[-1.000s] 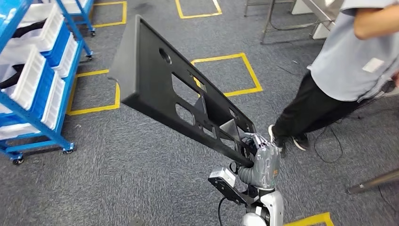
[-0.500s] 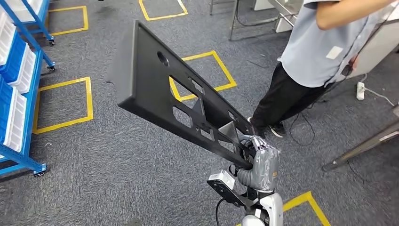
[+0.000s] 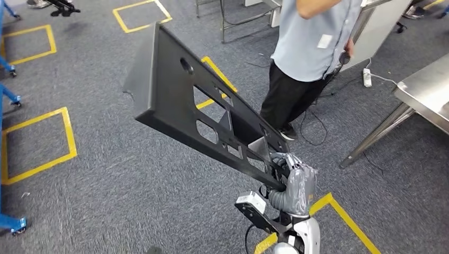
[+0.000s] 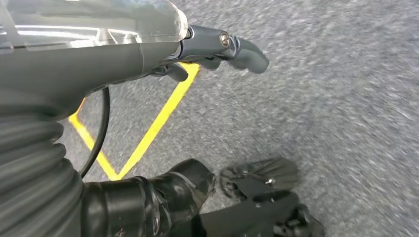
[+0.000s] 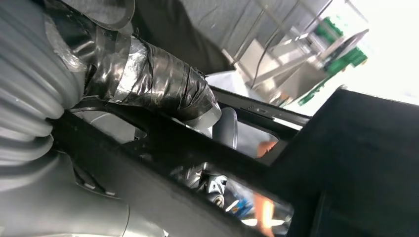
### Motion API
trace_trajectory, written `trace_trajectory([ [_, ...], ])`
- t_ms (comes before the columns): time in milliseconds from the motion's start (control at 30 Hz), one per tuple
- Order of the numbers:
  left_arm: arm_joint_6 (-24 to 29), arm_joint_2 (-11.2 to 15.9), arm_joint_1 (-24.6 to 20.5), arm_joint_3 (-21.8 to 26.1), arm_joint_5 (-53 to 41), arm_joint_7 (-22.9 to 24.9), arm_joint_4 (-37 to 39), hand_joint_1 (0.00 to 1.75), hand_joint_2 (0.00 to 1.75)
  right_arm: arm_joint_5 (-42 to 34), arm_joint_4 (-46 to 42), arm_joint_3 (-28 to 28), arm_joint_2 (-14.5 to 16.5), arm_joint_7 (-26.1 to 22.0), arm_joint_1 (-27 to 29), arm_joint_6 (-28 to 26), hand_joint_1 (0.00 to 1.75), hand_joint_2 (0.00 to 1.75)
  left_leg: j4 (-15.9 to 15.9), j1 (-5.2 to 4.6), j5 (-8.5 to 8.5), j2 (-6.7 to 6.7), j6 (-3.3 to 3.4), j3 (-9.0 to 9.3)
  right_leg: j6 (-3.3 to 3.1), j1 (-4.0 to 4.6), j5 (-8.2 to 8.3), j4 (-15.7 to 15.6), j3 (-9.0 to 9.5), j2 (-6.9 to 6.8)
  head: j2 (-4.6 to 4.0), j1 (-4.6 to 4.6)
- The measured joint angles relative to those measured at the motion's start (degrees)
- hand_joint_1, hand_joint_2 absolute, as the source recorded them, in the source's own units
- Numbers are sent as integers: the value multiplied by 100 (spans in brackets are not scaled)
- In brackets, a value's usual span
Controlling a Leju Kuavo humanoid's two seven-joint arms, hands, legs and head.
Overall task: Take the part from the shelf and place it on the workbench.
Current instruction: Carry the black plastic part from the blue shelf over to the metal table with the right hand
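The part (image 3: 174,90) is a long black plastic panel with several cut-outs. It slants up and to the left above the carpet in the head view. My right hand (image 3: 296,182), wrapped in grey tape, grips its near end. In the right wrist view the taped fingers (image 5: 153,79) curl through a cut-out of the panel (image 5: 356,148). My left hand (image 4: 163,49) hangs over the grey carpet with its thumb and dark fingers apart, holding nothing. The steel workbench (image 3: 429,95) stands at the right edge.
A person (image 3: 312,42) in a light shirt and dark trousers stands just beyond the panel's far side. Cables and a power strip (image 3: 366,78) lie near the bench leg (image 3: 378,132). A blue shelf foot (image 3: 13,225) is at the left edge. Yellow tape squares mark the carpet.
The whole picture has shifted left: my view has turned to the right. The blue shelf has slid out at the left and the steel workbench has come in. The panel stays in my right hand.
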Motion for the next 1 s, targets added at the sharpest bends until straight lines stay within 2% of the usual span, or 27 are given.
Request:
trace_trajectory([
  [33,0,1,5,0,-1,-3,0,0,175,0,-2,1,2,0,-7,0,171,175,386,8,-183,-123,-14,-189,-16,-8,6,1,-4,71,0,-3],
  [67,-1,1,14,0,-1,-3,0,0,175,0,-1,1,3,0,-8,0,171,175,749,14,-312,-180,-30,-374,-19,-11,7,8,-10,149,0,-4],
  [100,-1,2,24,0,-1,-4,0,0,175,0,1,1,3,1,-4,0,171,175,972,19,-342,-199,-43,-499,-19,-13,6,21,-13,232,0,-4],
  [133,-2,2,31,0,-1,-5,0,0,175,0,3,1,2,1,0,0,171,175,987,24,-258,-203,-50,-531,-14,-17,2,38,-15,316,0,-4],
  [167,-3,2,35,0,-2,-8,0,0,175,0,4,1,2,1,3,0,171,175,769,29,-67,-218,-52,-453,-2,-24,-6,60,-16,403,0,-4],
  [200,-5,4,35,0,-3,-11,0,0,175,0,5,1,2,0,4,0,171,175,384,40,166,-275,-51,-295,16,-34,-19,88,-18,484,0,-3],
  [267,-9,8,30,0,-7,-18,0,0,175,0,5,1,2,0,-1,0,171,175,-299,57,440,-485,-33,-3,74,-37,-44,153,-50,624,0,-2],
  [333,-13,11,16,0,-11,-23,0,0,175,0,4,1,2,1,-5,0,171,175,-491,47,457,-579,12,77,144,-44,-35,178,-97,720,0,-2],
  [400,-18,9,-10,1,-17,-29,0,0,175,0,2,1,1,1,-3,0,171,175,-526,44,499,-469,86,83,208,-59,-21,177,-126,771,0,-2],
  [433,-22,7,-19,1,-20,-33,0,0,175,0,1,1,0,1,-5,0,171,175,-555,50,521,-413,132,90,238,-52,-65,234,-157,692,0,9],
  [467,-27,3,-21,1,-22,-38,0,0,175,0,1,1,-1,0,-12,0,171,175,-586,59,541,-348,172,96,265,-49,-170,386,-231,558,0,19],
  [533,-33,-1,-12,0,-25,-46,0,0,175,0,4,1,-2,0,-35,0,171,175,-611,55,553,-222,218,97,319,-54,-516,1004,-522,242,0,41],
  [567,-33,0,-3,1,-27,-48,0,0,175,0,11,1,-3,0,-42,0,171,175,-608,50,549,-148,223,93,341,-67,-670,1369,-698,166,0,40],
  [600,-33,2,3,1,-32,-48,0,0,175,0,21,1,-5,1,-45,0,171,175,-604,47,543,-76,225,91,356,-79,-743,1626,-820,130,0,41],
  [633,-33,3,4,2,-41,-48,0,0,175,0,32,1,-7,2,-44,0,171,175,-599,46,534,-4,224,93,363,-88,-708,1688,-845,107,0,40],
  [667,-33,4,-1,2,-49,-48,0,0,175,0,40,1,-9,3,-44,0,171,175,-596,45,523,60,219,100,360,-92,-577,1529,-758,85,0,41],
  [700,-34,3,-8,2,-56,-48,0,0,175,0,45,1,-10,3,-47,0,171,175,-593,44,509,119,208,116,343,-88,-375,1155,-554,25,0,40],
  [767,-35,-2,-19,2,-62,-48,0,0,175,0,45,1,-11,4,-66,1,171,175,-595,31,479,224,174,153,276,-26,-119,383,-146,-252,0,40],
  [800,-36,-4,-23,2,-63,-48,0,0,175,0,45,1,-11,4,-78,1,171,175,-597,22,466,275,148,168,242,13,-72,156,-35,-348,0,39],
  [833,-37,-4,-26,2,-64,-48,0,0,175,0,45,1,-11,4,-87,2,171,175,-602,14,457,326,122,178,218,44,-88,86,-14,-389,0,39],
  [900,-38,-5,-35,2,-66,-48,0,0,175,0,44,1,-13,4,-93,2,171,175,-617,6,436,427,58,201,172,38,-62,60,-26,-242,0,37],
  [933,-38,-6,-39,2,-67,-48,0,0,175,0,44,1,-13,4,-95,2,171,175,-586,11,393,380,28,203,141,15,-43,30,-15,-172,0,38],
  [1000,-39,-7,-43,2,-69,-49,0,0,175,0,44,4,-9,4,-114,4,171,175,-236,24,153,109,-18,64,70,-37,-1,-30,15,-36,0,32],
])
